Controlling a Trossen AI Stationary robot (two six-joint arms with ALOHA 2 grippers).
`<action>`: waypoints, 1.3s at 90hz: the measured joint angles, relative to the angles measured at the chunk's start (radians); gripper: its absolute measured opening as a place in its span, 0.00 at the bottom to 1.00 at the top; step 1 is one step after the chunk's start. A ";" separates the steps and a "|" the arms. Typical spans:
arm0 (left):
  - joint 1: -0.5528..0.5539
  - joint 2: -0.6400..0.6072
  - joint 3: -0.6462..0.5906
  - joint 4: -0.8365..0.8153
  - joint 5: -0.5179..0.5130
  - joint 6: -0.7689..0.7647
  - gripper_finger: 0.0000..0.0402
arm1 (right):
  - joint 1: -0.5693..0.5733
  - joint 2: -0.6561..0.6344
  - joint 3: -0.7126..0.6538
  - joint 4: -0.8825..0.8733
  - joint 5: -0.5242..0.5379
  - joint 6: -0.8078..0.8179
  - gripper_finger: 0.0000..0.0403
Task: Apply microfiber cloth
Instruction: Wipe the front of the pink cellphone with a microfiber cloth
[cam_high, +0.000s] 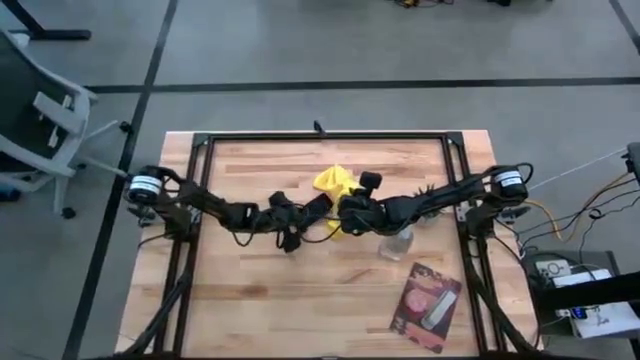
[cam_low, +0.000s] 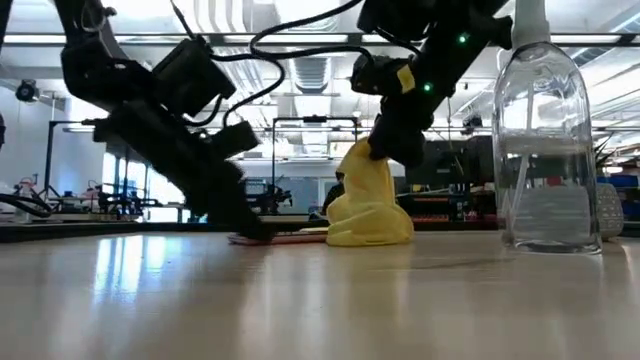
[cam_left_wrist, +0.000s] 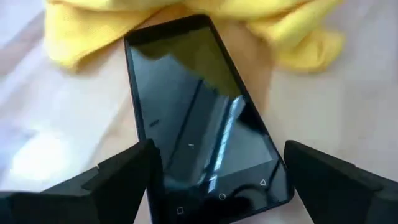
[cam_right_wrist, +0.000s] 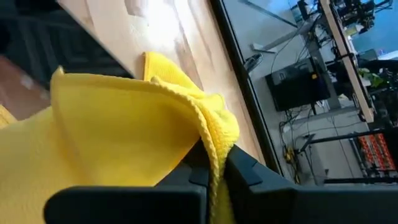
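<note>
Wooden table (cam_high: 250, 300), butcher-block top inside a dark frame; both arms reach in toward its centre.

Left arm extends from the left edge. Left gripper (cam_left_wrist: 217, 180) is down at the table surface, fingers apart, straddling the near end of a black smartphone (cam_left_wrist: 199, 112). The phone lies flat, screen up and dark, its far end just beside or under the cloth's edge; contact between fingers and phone cannot be confirmed.

Right arm extends from the right edge. Right gripper (cam_right_wrist: 211, 171) is clamped on a fold of the microfiber cloth (cam_high: 335, 185); the right wrist view shows the yellow hem pinched between the two dark fingers. In the low view the cloth (cam_low: 368, 205) is drawn up into a peak under that gripper while its lower bulk rests on the table, near the middle and toward the far edge.

Container: one clear spray bottle (cam_low: 545, 140), upright on the table, near the right arm and on the side of the cloth nearer the front edge. It is partly filled with clear liquid, roughly to mid-height.

A pink-and-dark flat packet (cam_high: 427, 305) lies near the front right corner, well apart from cloth and phone. An office chair (cam_high: 40, 110) stands on the floor beyond the table's left side.
</note>
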 joint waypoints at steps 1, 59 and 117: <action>0.000 -0.007 0.000 -0.012 -0.002 0.005 0.86 | 0.000 0.000 0.000 0.002 0.000 0.000 0.00; 0.020 -0.130 -0.081 -0.024 -0.028 -0.096 0.86 | -0.011 0.004 -0.001 0.078 -0.028 -0.042 0.00; 0.021 0.015 -0.104 0.173 0.002 -0.049 0.86 | -0.020 0.004 -0.004 0.120 -0.105 -0.057 0.00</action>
